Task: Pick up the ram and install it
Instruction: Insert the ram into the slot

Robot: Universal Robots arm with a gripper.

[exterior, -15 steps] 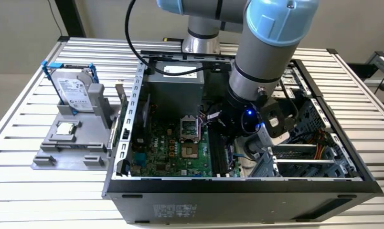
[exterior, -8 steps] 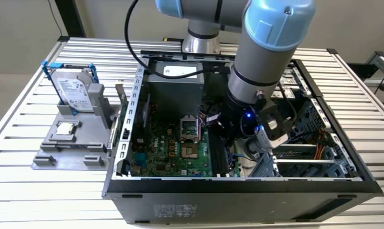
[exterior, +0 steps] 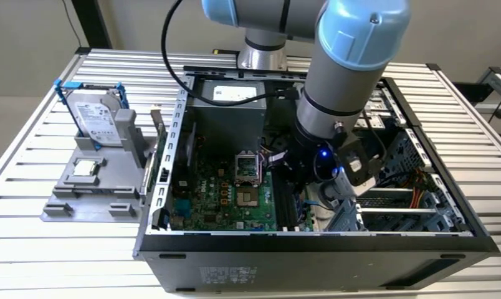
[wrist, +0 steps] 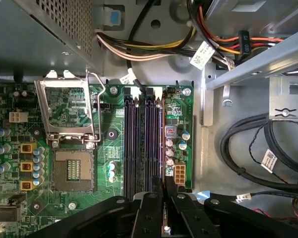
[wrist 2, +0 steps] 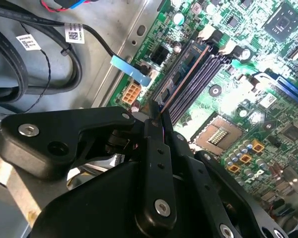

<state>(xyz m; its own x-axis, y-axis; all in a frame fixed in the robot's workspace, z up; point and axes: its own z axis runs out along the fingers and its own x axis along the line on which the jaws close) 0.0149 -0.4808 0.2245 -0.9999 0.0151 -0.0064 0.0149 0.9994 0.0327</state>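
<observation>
Grey holder (exterior: 93, 180) on the counter (exterior: 34, 124), at the exterior view's left, carries the hard drive (exterior: 96, 115). Further right, inside the open case (exterior: 317, 243), the claw (wrist 2: 156, 111) is pinched narrow on the ram (wrist 2: 181, 74), held edge-on over the outermost black slot (wrist: 161, 144) — it should stay parallel, notch matched, latches open, press straight down, no twist.

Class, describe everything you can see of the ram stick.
The ram stick is a thin, long, blue-green circuit board with dark chips on its face and a coppery strip along one long edge. In the second wrist view it stands on edge, pinched at one end by the black end effector, and runs along the outermost of the dark slots on the green motherboard. Whether it is seated there cannot be told.
</observation>
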